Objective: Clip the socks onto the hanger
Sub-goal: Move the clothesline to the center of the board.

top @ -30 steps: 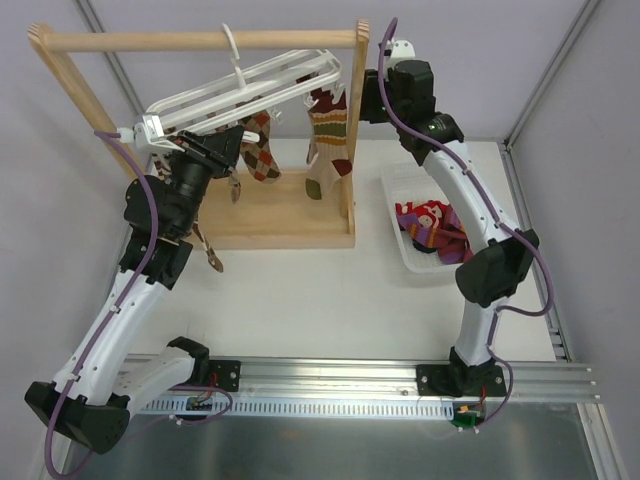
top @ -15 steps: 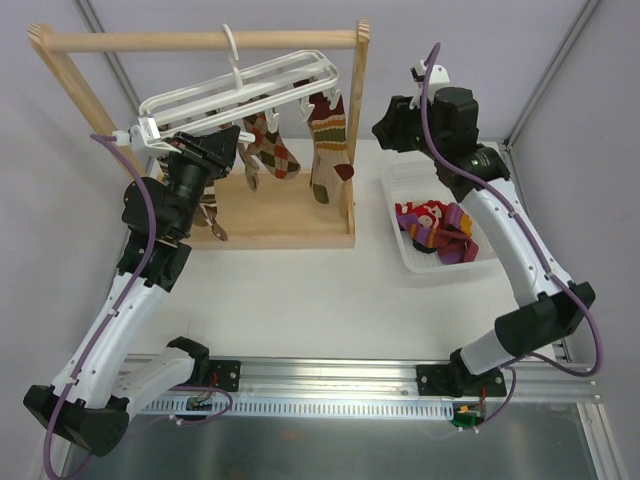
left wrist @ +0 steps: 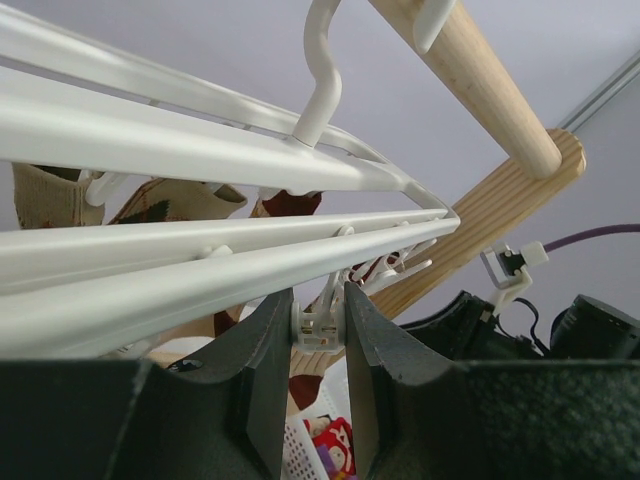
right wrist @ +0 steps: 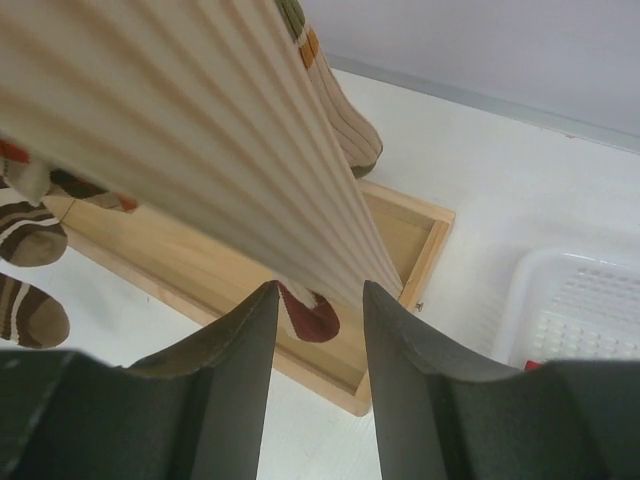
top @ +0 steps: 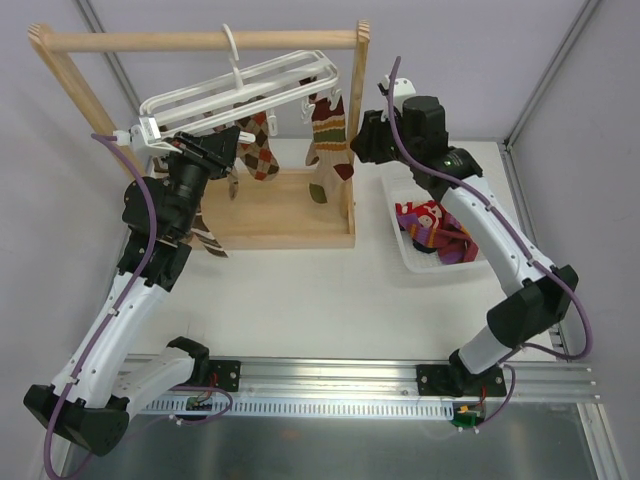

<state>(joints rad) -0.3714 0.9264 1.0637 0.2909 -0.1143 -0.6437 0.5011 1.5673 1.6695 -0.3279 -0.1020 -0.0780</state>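
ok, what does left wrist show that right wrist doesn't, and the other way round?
Left wrist only: the hanger, its hook over the rack's top bar, and the left gripper pinching a clip. Right wrist only: the rack's base tray, the table, the open right gripper. Both: hung socks, the white basket, the rack's upright post.

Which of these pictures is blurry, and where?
Right wrist view: the wooden post fills the upper left of the frame, too close, smeared. Left wrist view: the hanger looks soft, the clip sharper. Top view: crisp, evenly lit, soft shadows on the table.
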